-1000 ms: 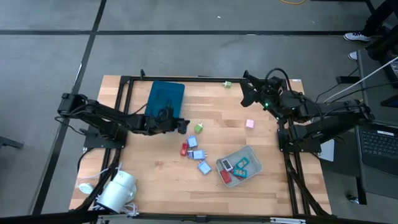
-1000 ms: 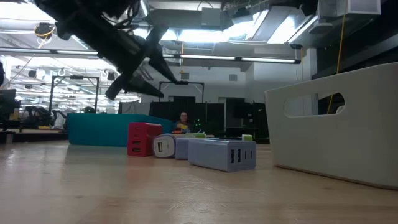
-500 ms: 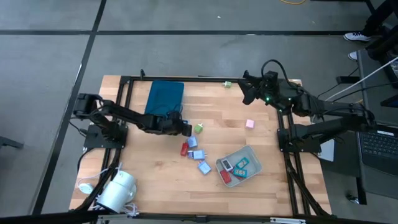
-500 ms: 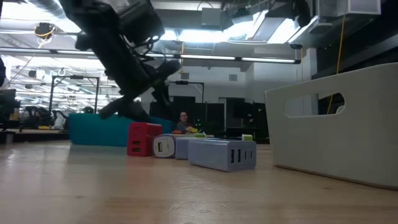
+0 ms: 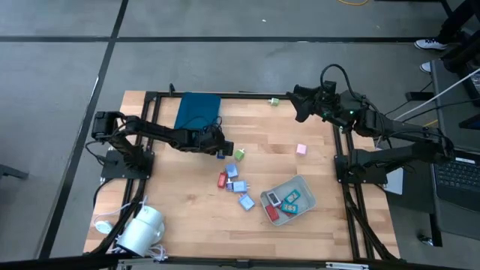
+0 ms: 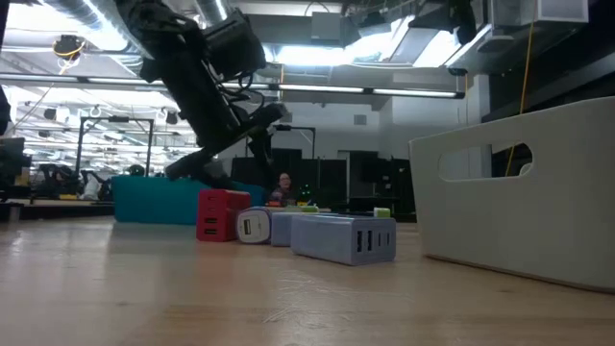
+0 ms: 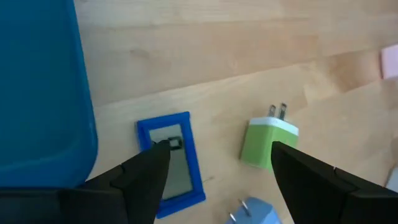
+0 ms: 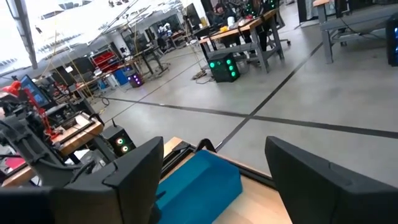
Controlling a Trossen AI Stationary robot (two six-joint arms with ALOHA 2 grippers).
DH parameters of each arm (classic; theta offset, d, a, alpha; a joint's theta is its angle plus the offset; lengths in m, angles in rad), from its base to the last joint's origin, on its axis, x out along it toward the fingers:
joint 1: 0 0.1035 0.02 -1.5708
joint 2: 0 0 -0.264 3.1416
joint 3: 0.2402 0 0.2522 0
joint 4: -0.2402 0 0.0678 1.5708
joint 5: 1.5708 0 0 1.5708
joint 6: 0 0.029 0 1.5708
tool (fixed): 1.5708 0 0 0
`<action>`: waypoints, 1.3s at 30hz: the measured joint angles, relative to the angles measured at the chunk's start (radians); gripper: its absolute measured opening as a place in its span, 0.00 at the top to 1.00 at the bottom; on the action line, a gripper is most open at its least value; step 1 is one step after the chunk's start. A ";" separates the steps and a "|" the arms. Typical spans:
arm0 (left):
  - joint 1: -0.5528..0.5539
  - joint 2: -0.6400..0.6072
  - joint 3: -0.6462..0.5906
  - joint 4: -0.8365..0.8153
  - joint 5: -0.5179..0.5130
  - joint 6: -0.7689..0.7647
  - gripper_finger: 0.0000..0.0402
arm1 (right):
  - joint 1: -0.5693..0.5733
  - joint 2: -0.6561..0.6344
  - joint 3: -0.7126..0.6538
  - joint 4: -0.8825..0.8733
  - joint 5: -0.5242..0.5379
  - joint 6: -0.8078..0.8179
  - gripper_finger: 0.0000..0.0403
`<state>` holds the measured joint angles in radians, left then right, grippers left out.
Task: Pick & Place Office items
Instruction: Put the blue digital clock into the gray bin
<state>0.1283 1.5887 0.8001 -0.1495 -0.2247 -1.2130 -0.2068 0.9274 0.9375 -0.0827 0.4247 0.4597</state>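
My left gripper (image 5: 223,148) is open and hovers beside the dark teal tray (image 5: 197,111). In the left wrist view its fingers (image 7: 217,152) straddle bare wood between a flat blue item (image 7: 171,163) and a green plug block (image 7: 267,144). One fingertip overlaps the blue item's edge, and I cannot tell if it touches. Red (image 5: 222,180) and light blue blocks (image 5: 240,185) lie on the table's middle. A pink block (image 5: 301,149) lies alone. My right gripper (image 5: 298,105) is open and raised near the far right corner.
The pale grey tray (image 5: 298,186) sits near the right side and holds several small items. A small green item (image 5: 274,101) lies at the far edge. A white appliance (image 5: 141,229) stands at the near left corner. In the low view the grey tray's wall (image 6: 519,187) fills the right.
My left gripper has come down toward the table beside the teal tray and edged toward the far edge, staying open. My right gripper has drawn back toward the far edge.
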 joint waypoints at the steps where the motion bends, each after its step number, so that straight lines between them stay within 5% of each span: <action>1: 0.005 0.000 0.000 -0.010 0.009 -0.004 0.30 | -0.004 -0.001 0.000 -0.001 -0.005 -0.003 0.29; 14: 0.011 0.000 0.000 -0.039 0.026 -0.017 0.31 | -0.073 -0.003 0.000 -0.001 -0.105 -0.004 0.29; 28: -0.011 0.095 0.004 0.085 0.105 -0.061 0.31 | -0.074 -0.003 0.000 -0.027 -0.107 -0.018 0.29; 39: -0.035 0.099 0.005 0.022 0.119 -0.100 0.31 | -0.086 -0.003 0.000 -0.050 -0.111 -0.018 0.29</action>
<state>0.0931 1.6881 0.8047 -0.1279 -0.1056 -1.3134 -0.2924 0.9249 0.9375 -0.1332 0.3133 0.4419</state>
